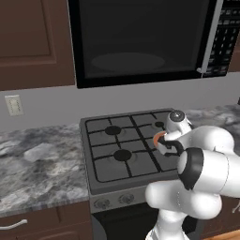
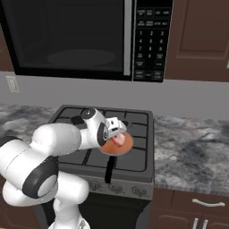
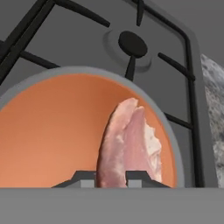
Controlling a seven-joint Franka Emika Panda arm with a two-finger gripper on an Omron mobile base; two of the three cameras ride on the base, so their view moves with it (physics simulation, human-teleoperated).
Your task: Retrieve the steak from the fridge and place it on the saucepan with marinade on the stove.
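Note:
The steak [image 3: 127,140], a pinkish slab with paler streaks, hangs edge-on between my gripper [image 3: 111,179] fingertips, which are shut on it. Directly beneath it lies the saucepan [image 3: 26,94] with its flat orange-brown marinade [image 3: 57,131]. I cannot tell whether the meat touches the liquid. In the right base view my gripper [image 2: 118,136] holds the steak [image 2: 119,141] over the saucepan [image 2: 126,145] on the stove [image 2: 138,156], front right burner. In the left base view my arm hides most of the pan; an orange sliver of the saucepan [image 1: 158,138] shows on the stove [image 1: 108,154]. The fridge is out of view.
A black microwave [image 1: 140,37] hangs above the cooktop. The pan's black handle [image 2: 108,170] sticks out toward the front knobs [image 2: 117,189]. A free burner [image 3: 132,43] lies just beyond the pan. Marbled counter [image 1: 37,164] runs left, and marbled counter [image 2: 192,152] runs right.

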